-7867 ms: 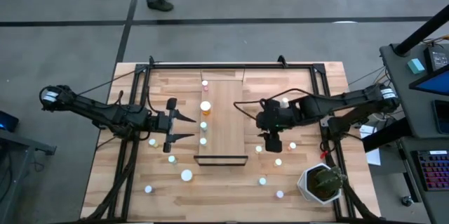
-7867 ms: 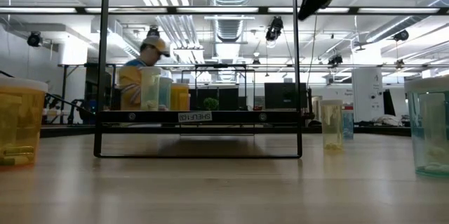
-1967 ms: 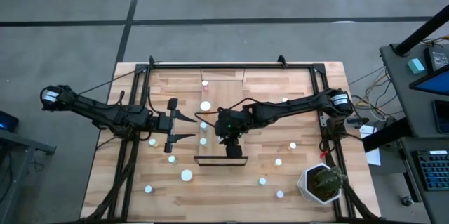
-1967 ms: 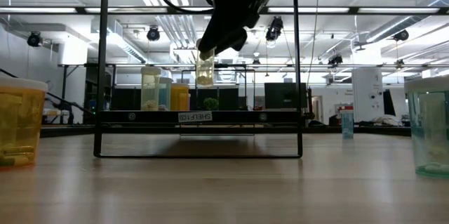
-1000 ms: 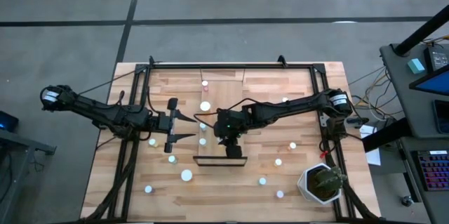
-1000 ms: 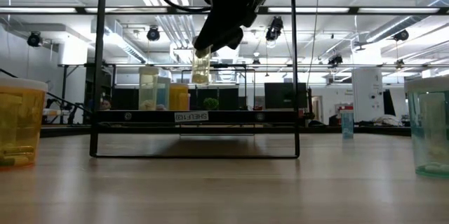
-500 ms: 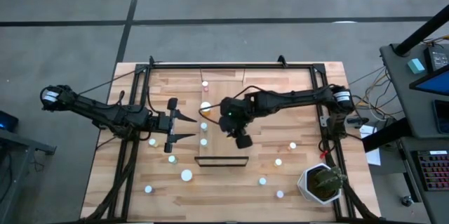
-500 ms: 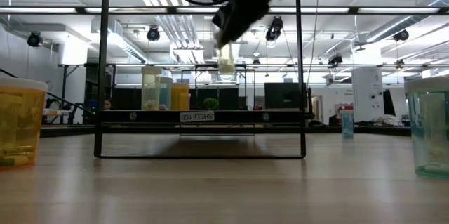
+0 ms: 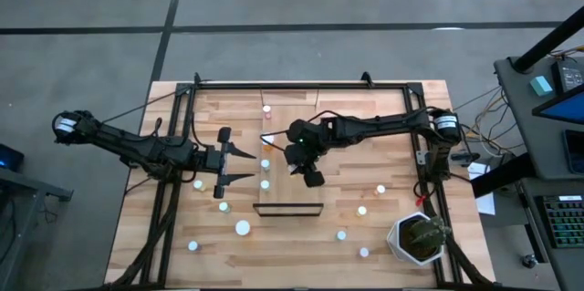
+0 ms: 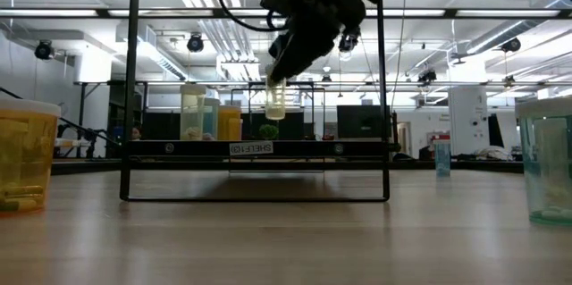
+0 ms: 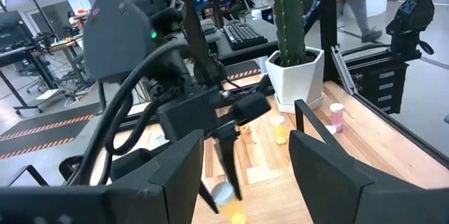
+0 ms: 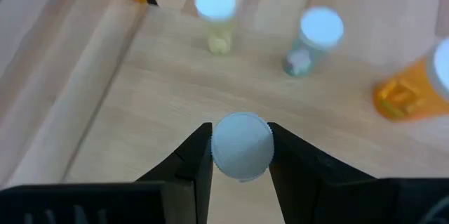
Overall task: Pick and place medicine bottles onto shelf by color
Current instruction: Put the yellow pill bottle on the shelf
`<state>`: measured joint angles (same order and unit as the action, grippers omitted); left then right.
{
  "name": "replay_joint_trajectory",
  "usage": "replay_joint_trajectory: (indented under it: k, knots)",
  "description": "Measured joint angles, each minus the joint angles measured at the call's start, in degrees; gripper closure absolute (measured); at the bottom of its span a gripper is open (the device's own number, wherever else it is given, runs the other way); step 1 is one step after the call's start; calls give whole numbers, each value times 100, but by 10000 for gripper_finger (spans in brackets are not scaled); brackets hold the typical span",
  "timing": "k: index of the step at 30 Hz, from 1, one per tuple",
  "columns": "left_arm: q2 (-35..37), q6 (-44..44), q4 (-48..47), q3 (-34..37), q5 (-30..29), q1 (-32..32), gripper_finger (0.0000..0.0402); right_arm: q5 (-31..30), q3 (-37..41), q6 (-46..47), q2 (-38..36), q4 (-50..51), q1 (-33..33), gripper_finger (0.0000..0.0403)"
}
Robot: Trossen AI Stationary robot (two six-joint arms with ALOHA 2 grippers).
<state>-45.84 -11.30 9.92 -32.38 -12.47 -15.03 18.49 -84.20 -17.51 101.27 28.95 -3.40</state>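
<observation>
Bottle [image 10: 275, 100], pale yellow-green with a white cap, hangs above the shelf [image 9: 294, 202], pinched at its cap between the right gripper's [image 12: 240, 152] fingers. A small label on the shelf's front edge [image 10: 251, 148] carries the word "SHELF". The left gripper [image 9: 239, 165] waits with jaws spread beside the shelf's left side, holding nothing.

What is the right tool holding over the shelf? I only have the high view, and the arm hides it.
Observer: The right tool is shut on a pale yellow bottle, pinched at its white cap.
Operator: Is it down on the shelf?
Observer: No. In the low view it hangs clear above the shelf.
Operator: What colours stand there?
Observer: At least three upright: a pale one, a bluish one, an orange one.
</observation>
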Motion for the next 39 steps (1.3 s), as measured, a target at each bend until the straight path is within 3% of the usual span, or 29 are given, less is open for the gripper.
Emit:
replay_joint_trajectory:
  k: [9, 30, 39]
  knots:
    - [2, -4, 14, 0, 0, 0, 207, 13, -2, 446, 97, -225, 313, 296]
    - [2, -108, 50, 0, -2, 0, 207, -50, 0, -56, 549, -541, 387, 289]
    - [2, -124, 46, 0, -2, 1, 207, -49, -2, -53, 577, -544, 389, 255]
